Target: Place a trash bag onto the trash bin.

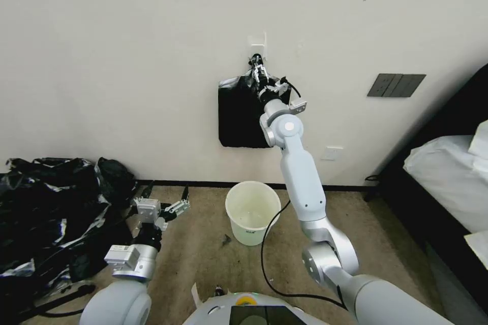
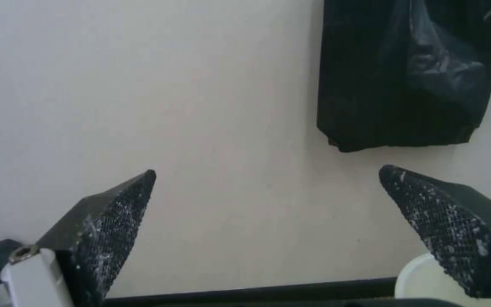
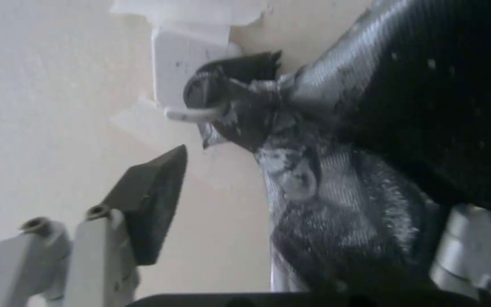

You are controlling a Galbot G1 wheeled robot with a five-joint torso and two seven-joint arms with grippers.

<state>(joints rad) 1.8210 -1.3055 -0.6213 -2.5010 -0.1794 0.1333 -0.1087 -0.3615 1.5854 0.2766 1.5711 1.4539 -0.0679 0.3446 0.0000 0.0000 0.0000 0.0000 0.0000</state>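
Observation:
A flat black pack (image 1: 238,117) hangs by its knotted top from a white wall hook (image 1: 257,43). My right gripper (image 1: 260,72) is raised to that knot. In the right wrist view its fingers (image 3: 154,200) stand open around a thin glossy black trash bag (image 3: 325,192) just below the hook (image 3: 183,59); the far finger is hidden behind the plastic. The same crinkled bag (image 2: 444,64) hangs on the pack's front. The white trash bin (image 1: 249,233) stands on the carpet under the pack. My left gripper (image 1: 166,195) is low, left of the bin, open and holding nothing (image 2: 267,170).
A big heap of black plastic (image 1: 46,213) lies on the floor at the left wall. A dark bed frame with white bedding (image 1: 447,172) stands at the right. A black cable (image 1: 267,249) runs across the carpet beside the bin. A dark switch plate (image 1: 396,85) sits on the wall.

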